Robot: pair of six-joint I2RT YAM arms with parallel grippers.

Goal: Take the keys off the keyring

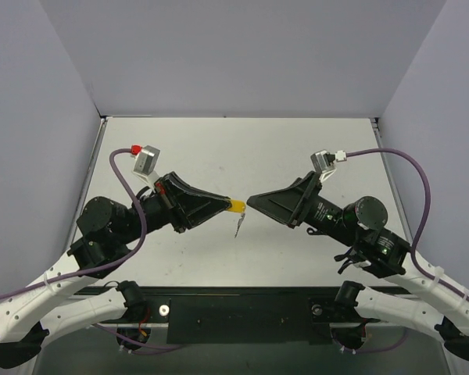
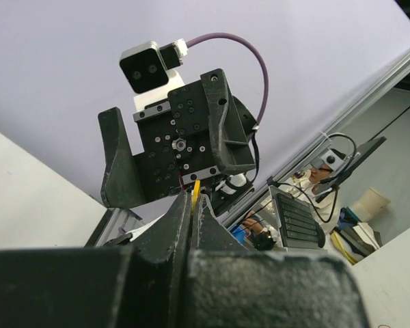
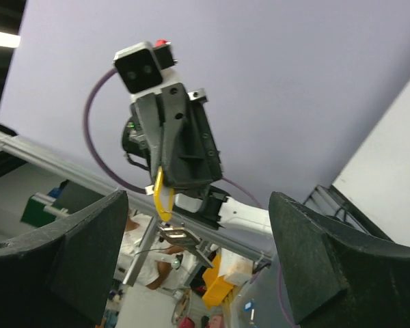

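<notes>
My left gripper (image 1: 225, 203) is shut on the yellow-orange keyring (image 1: 236, 207) and holds it up above the table. The small silver key (image 1: 239, 226) hangs from the ring's free end. In the left wrist view only a thin yellow edge of the keyring (image 2: 195, 189) shows between the closed fingertips (image 2: 184, 205); the key is hidden there. My right gripper (image 1: 252, 201) faces the ring from the right, a short gap away, open and empty. In the right wrist view the keyring (image 3: 160, 198) and the key (image 3: 181, 239) hang below the left gripper (image 3: 181, 147), between my wide-spread fingers (image 3: 75, 253).
The white table (image 1: 242, 148) lies below both grippers, with grey walls on three sides. A black rail (image 1: 242, 312) runs along the near edge between the arm bases. Purple cables (image 1: 410, 168) loop from each wrist camera.
</notes>
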